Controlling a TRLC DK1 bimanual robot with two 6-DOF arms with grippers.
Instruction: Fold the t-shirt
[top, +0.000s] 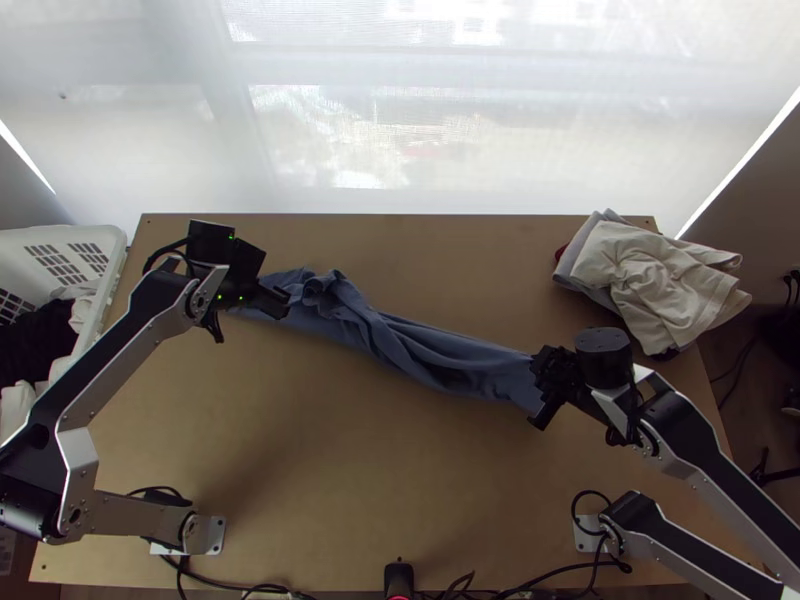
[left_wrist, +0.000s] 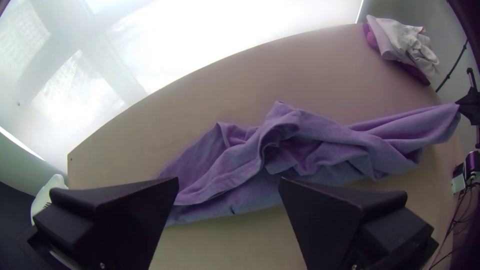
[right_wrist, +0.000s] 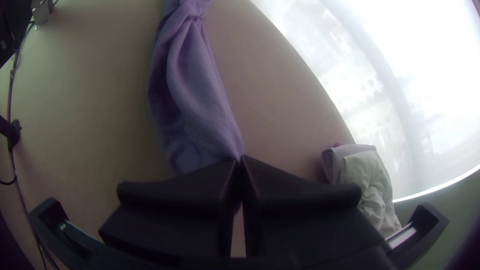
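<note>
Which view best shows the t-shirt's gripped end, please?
The right wrist view: it shows the gripped end close up, pinched in the right gripper. The top view has it small, partly hidden; the left wrist view, far off.

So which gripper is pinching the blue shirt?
The right gripper: it's shut on one end of the shirt. The left gripper is wide open.
</note>
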